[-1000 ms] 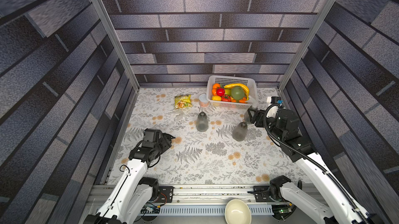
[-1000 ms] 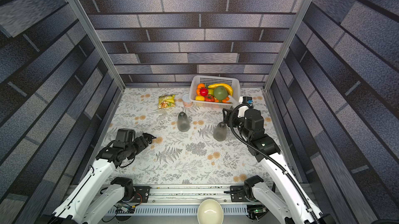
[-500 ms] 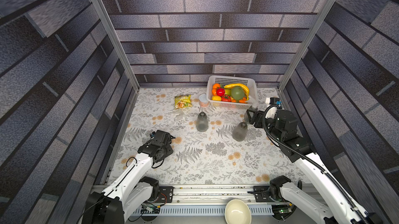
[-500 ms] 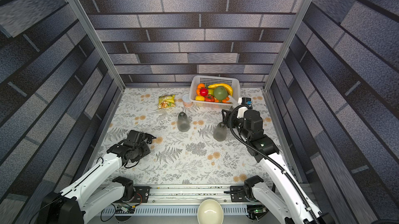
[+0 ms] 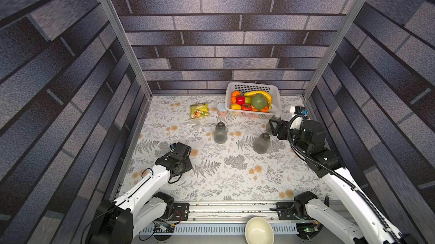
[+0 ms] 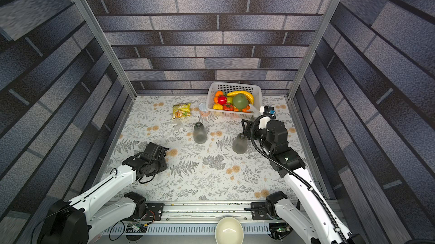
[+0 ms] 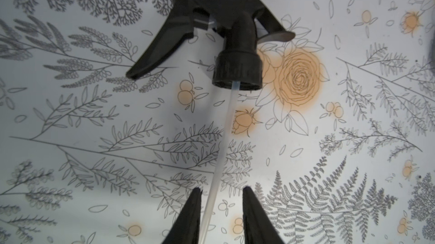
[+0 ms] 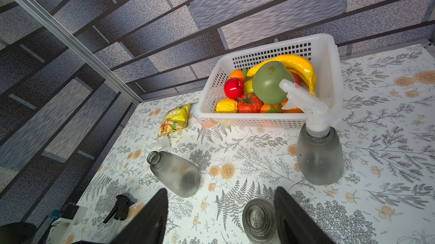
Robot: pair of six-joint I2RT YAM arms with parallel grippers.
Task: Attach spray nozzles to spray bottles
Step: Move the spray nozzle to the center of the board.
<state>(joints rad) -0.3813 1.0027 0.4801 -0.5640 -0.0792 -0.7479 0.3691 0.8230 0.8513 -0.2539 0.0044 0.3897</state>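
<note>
The left gripper (image 7: 221, 188) is closing around the thin translucent dip tube (image 7: 223, 137) of the black spray nozzle (image 7: 237, 66), its ribbed collar just beyond the tips, while the right gripper (image 8: 221, 188) has its jaws spread, empty, high above the table.

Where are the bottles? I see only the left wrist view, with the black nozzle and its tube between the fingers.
Observer: Two open ones stand mid-table: a far bottle and a near bottle.
Operator: What does the right gripper do?
Observer: The right gripper is open, empty and high above the table.
Operator: Is any bottle finished?
Observer: A third bottle near the basket has a clear nozzle on its neck.
</note>
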